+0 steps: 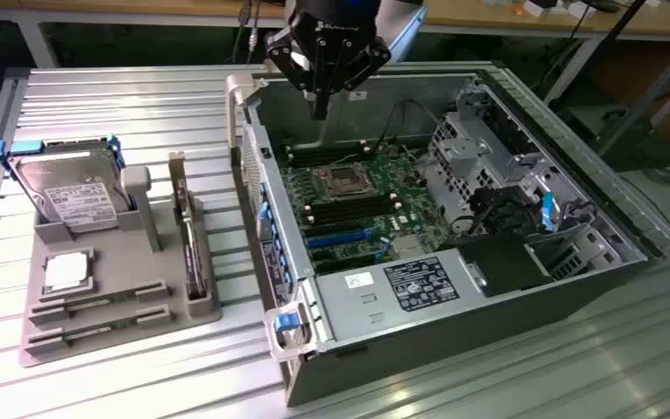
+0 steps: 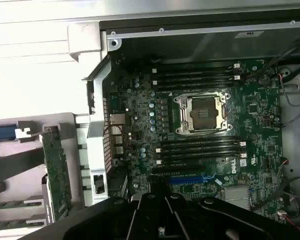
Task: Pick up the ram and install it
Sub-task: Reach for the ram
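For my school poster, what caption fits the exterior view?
Gripper hovers above the open computer case; two ram sticks sit in the tray.

Case (image 1: 347,305): matt grey sheet metal. Table (image 1: 137,96): ribbed bare metal, satin sheen. Tray (image 1: 126,262): matt grey plastic.

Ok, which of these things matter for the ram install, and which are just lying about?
Job: two ram sticks in the tray, motherboard memory slots, gripper with shut fingers above the case.
Lying about: hard drive, processor chip, expansion card.
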